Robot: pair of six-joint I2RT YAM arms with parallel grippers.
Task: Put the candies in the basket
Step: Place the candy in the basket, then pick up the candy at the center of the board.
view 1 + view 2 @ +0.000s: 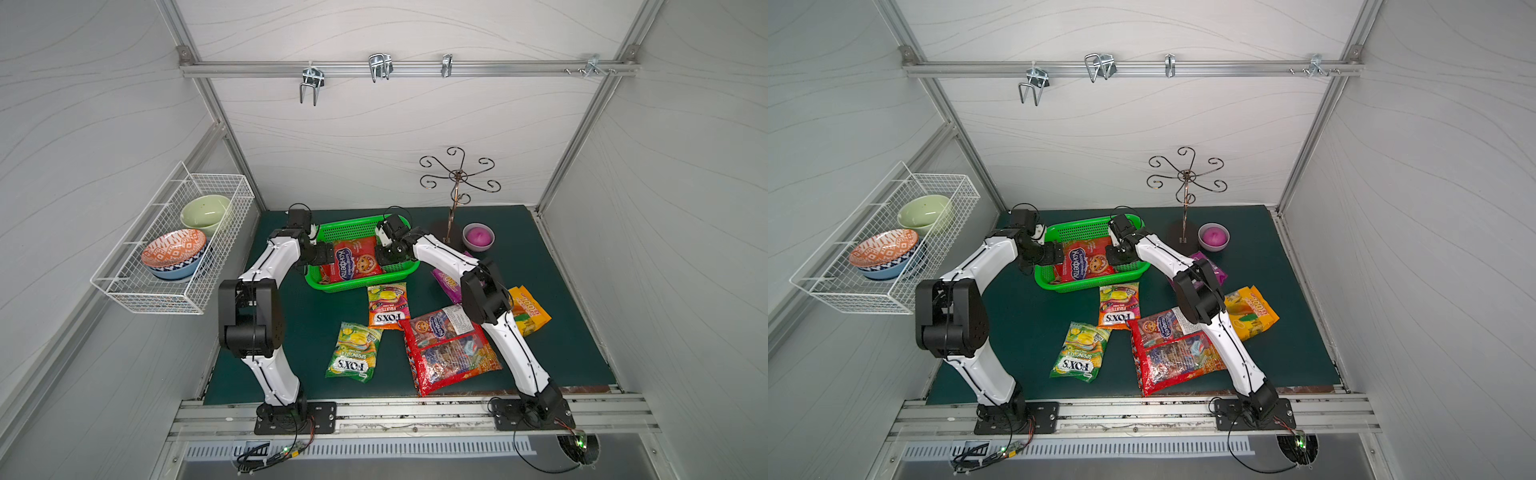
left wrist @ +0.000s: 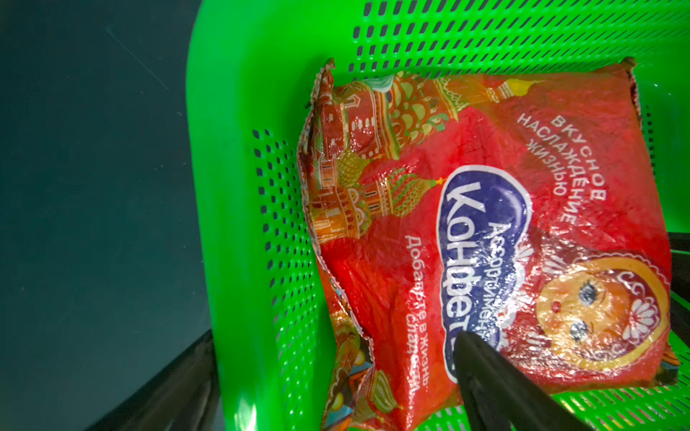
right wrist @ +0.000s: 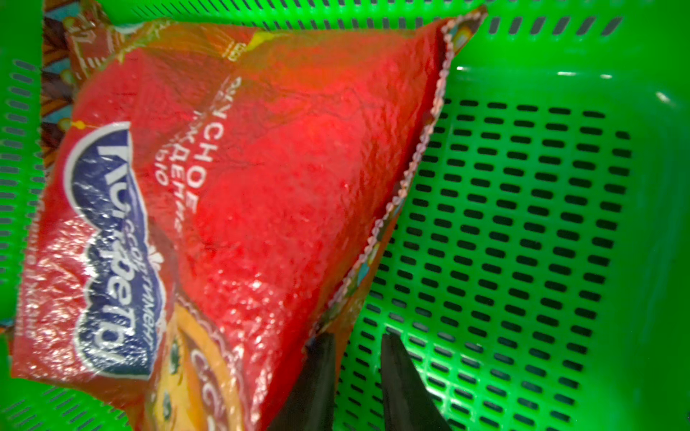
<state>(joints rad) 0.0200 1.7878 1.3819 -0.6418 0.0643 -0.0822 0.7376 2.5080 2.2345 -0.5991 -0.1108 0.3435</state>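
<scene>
The green basket point(image 1: 347, 287) point(image 1: 1076, 287) stands at the back of the mat with one large red candy bag point(image 1: 357, 259) point(image 2: 485, 179) point(image 3: 261, 168) lying inside. My left gripper point(image 1: 328, 255) point(image 2: 336, 336) is open wide, one finger over the bag and the other outside the basket wall. My right gripper point(image 1: 380, 255) point(image 3: 356, 336) is open a little over the basket floor, the bag's edge against one finger. On the mat lie the orange FOX'S bag point(image 1: 388, 305), green FOX'S bag point(image 1: 353, 353), second red bag point(image 1: 451, 353), purple bag point(image 1: 446, 282) and yellow-orange bag point(image 1: 530, 309).
A pink bowl point(image 1: 478, 237) and a metal mug tree point(image 1: 457, 187) stand at the back right. A white wire basket point(image 1: 124, 291) with bowls hangs on the left wall. My right arm reaches over the purple and second red bags.
</scene>
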